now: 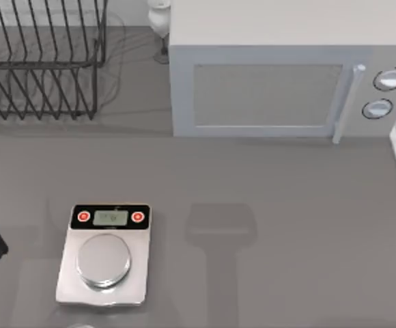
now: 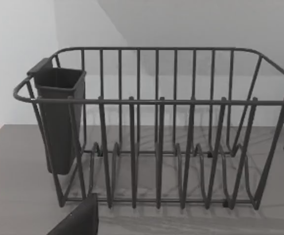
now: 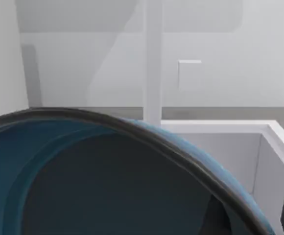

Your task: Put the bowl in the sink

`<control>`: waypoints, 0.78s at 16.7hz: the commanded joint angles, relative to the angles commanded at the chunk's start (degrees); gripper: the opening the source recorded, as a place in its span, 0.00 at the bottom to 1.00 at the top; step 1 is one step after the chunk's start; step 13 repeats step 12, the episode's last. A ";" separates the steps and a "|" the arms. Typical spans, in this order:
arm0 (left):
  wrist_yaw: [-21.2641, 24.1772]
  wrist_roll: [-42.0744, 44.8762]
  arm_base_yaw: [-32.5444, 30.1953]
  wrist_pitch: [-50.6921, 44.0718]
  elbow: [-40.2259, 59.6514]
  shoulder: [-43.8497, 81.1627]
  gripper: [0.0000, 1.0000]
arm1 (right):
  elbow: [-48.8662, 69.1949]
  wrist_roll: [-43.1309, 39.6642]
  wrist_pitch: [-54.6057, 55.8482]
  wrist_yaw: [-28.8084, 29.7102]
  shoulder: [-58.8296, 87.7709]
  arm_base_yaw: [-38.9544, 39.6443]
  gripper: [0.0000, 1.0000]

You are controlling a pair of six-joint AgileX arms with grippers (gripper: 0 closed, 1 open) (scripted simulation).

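- The blue bowl (image 3: 107, 181) is seen close beneath the right wrist camera, beside the white sink (image 3: 220, 128) wall.
- Whether either end effector is open or closed cannot be told.
- A kitchen scale (image 1: 106, 254) rests on the tabletop (image 1: 287, 225).

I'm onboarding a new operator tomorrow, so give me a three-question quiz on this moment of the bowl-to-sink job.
1. True or false: the kitchen scale carries the bowl on its steel plate.
2. Multiple choice: the dish rack holds a dark (A) plate, (B) cutlery cup, (C) mug.
3. Fill in: in the right wrist view, beyond the bowl's rim stands the white wall of the ____.

Key: 1 false, the plate is bare; 2 B, the cutlery cup; 3 sink.
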 joint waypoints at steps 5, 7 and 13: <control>0.00 0.00 0.00 0.00 0.00 0.00 1.00 | 0.00 0.00 0.00 0.00 0.00 0.00 0.90; 0.00 0.00 0.00 0.00 0.00 0.00 1.00 | 0.00 0.00 0.00 0.00 0.00 0.00 1.00; 0.00 0.00 0.00 0.00 0.00 0.00 1.00 | 0.00 0.00 0.00 0.00 0.00 0.00 1.00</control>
